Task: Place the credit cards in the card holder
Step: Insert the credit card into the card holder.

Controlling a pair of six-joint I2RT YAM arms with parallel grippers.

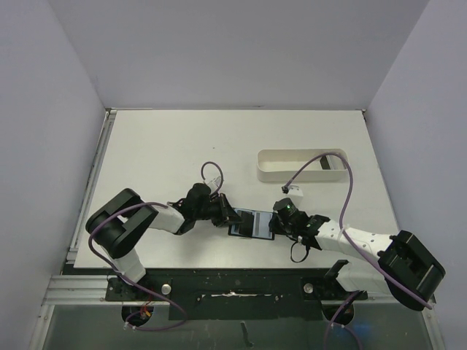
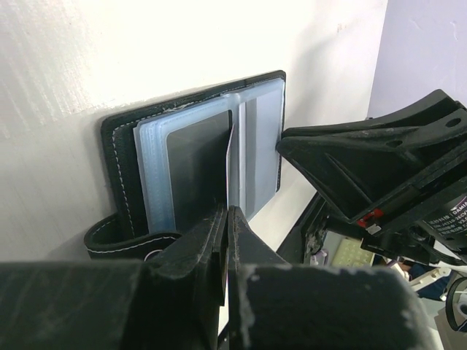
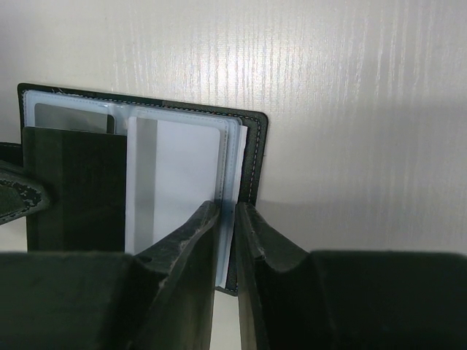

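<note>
Left gripper (image 2: 227, 213) jaws pinch closed on one pocket leaf (image 2: 232, 157) of the open card holder (image 2: 120, 168); right gripper (image 3: 227, 210) jaws clamp its opposite pocket edge.

From above, the card holder (image 1: 252, 222) is too small to read (pockets just a blur). The left gripper (image 1: 232, 216) and right gripper (image 1: 273, 223) hide its 9 and 3 o'clock ends.

you see the card holder (image 1: 252, 222) open on the table (image 1: 160, 146) at lower centre, the tray (image 1: 303, 164) to its upper right.
</note>
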